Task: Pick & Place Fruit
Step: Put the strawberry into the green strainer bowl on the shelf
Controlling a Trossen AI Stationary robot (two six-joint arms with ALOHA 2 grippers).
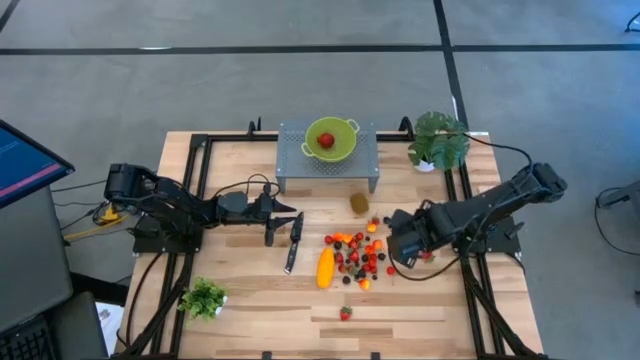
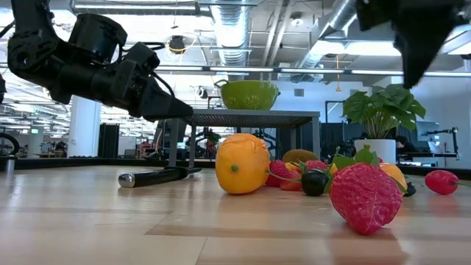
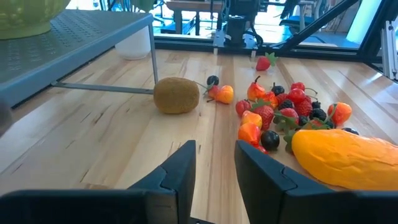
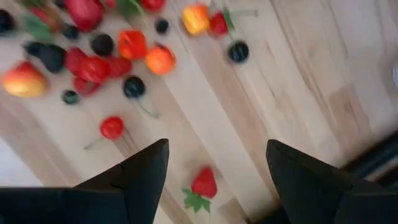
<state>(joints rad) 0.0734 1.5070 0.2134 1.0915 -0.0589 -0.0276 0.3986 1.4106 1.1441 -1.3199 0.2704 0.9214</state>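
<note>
Here the right claw (image 4: 211,180) hovers spread above a strawberry (image 4: 204,182).

Pretty standard open workshop: grey floor (image 1: 300,90) with dark lines crossing it, exposed silver ducts (image 2: 235,33) and pipes overhead, bright ceiling lights, white column (image 2: 83,125) in back, monitor (image 1: 25,160) off to the side.

strawberry (image 2: 366,196) nearest the camera at 4 o'clock | yellow-orange fruit (image 2: 242,163) at centre, small fruit pile (image 2: 309,175) just beside it toward 3 o'clock | knife (image 2: 156,177) lying at 9 o'clock | green bowl (image 2: 249,93) on grey rack (image 2: 254,115) at 12 o'clock | potted plant (image 2: 381,118) at 2 o'clock | left arm (image 2: 96,70) at 10 o'clock
</note>
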